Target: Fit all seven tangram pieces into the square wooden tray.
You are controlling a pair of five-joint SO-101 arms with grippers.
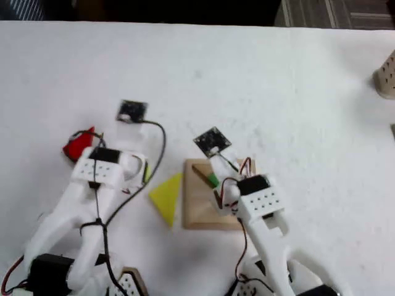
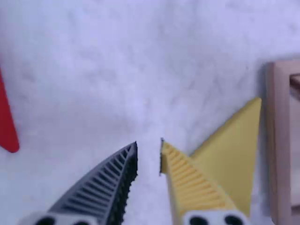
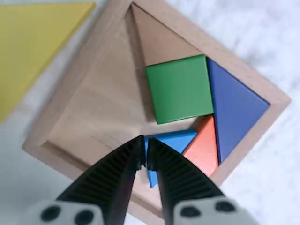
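The right gripper [image 3: 145,145] is hovering over the tray [image 3: 79,70], jaws nearly together and gripping nothing I can see, tips at a corner of the light-blue triangle [image 3: 171,139] lying inside. Just outside the rim the yellow triangle [image 2: 234,154] is lying flat on the table [image 1: 278,92] beside the left gripper [image 2: 148,157], narrowly parted and empty; the red piece [image 1: 77,145] is waiting farther off. A careless sideways nudge is probably risking a skewed light-blue triangle, blocking the yellow one from seating.
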